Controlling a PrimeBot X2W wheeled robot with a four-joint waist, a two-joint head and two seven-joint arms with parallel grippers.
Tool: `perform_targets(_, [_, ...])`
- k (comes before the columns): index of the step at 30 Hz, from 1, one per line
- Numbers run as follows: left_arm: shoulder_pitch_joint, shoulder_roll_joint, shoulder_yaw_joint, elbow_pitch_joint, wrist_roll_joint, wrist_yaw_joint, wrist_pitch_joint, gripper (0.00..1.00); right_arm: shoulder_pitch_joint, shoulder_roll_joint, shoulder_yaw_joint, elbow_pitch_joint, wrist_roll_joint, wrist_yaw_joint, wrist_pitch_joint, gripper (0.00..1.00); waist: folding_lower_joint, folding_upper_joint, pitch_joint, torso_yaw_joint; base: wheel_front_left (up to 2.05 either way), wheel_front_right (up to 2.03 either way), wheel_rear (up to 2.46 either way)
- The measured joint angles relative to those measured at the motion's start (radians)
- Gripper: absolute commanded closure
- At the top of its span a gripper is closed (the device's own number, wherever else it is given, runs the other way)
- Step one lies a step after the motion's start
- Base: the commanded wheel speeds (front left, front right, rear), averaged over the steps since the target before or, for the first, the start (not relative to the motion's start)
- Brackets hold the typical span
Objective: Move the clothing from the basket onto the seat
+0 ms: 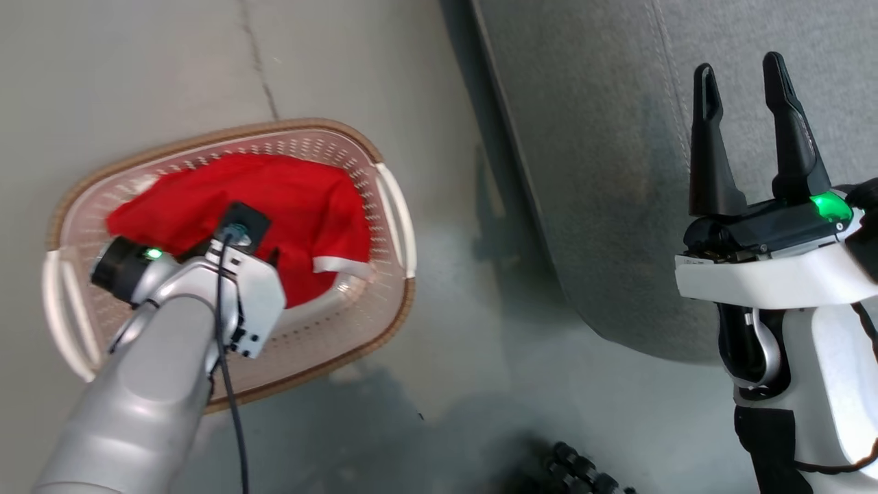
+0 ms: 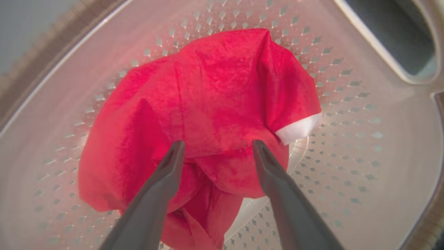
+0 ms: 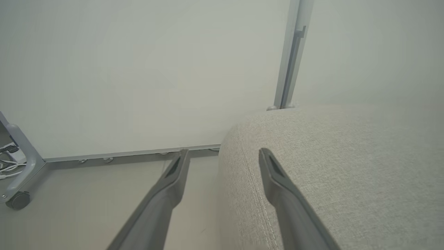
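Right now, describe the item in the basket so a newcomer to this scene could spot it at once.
Start at the big grey sofa; on the floor to its left, in the head view, sits a cream perforated basket with a brown rim. Inside lies crumpled bright-red clothing, the only red thing there, marked by a white band on one edge.

One basket — one seat — one clothing heap.

My left forearm smooth silver-grey, a thin black cable running along it up to a small black square camera mount, a green light glowing at each wrist, my right wrist shell white, my fingers long, dark, tapered
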Motion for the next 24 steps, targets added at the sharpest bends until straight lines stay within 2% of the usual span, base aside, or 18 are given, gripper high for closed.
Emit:
perform_targets(5, [-0.059,0.053,0.003,0.064,0.002,0.004,0.032,0.0,-0.018,0.0,0.028,-0.003,0.046,0.0,-0.004,0.0,0.0,0.0,0.073,-0.07,0.0,0.0,0.0])
perform_targets(11, [-0.101,0.088,0.007,0.117,0.0,0.009,0.053,0.0,-0.028,0.001,0.052,-0.007,0.077,0.001,-0.005,0.0,0.0,0.0,0.124,-0.126,0.0,0.0,0.0])
perform_targets(12, [-0.105,0.088,0.007,0.125,-0.001,0.009,0.06,0.15,-0.028,0.002,0.054,-0.007,0.081,0.001,-0.005,0.0,0.0,0.0,0.129,-0.132,0.0,0.0,0.0])
perform_targets(13, [-0.107,0.088,0.007,0.131,-0.002,0.009,0.062,0.76,-0.028,0.002,0.055,-0.007,0.082,0.001,-0.005,0.0,0.0,0.0,0.132,-0.136,0.0,0.0,0.0])
perform_targets(14, [-0.108,0.089,0.005,0.138,-0.002,0.009,0.063,1.0,-0.028,0.002,0.055,-0.007,0.083,0.001,-0.005,0.0,0.0,0.0,0.135,-0.139,0.0,0.0,0.0])
perform_targets(19, [-0.123,0.089,-0.018,0.161,0.007,0.009,0.058,1.0,-0.031,0.002,0.05,-0.003,0.086,0.001,-0.005,0.0,0.0,0.0,0.131,-0.135,0.0,0.0,0.0])
perform_targets(24, [-0.117,0.065,-0.039,0.158,0.009,0.013,-0.003,1.0,-0.03,0.002,0.043,0.003,0.064,0.001,-0.005,0.0,0.0,0.0,0.101,-0.112,0.0,0.0,0.0])
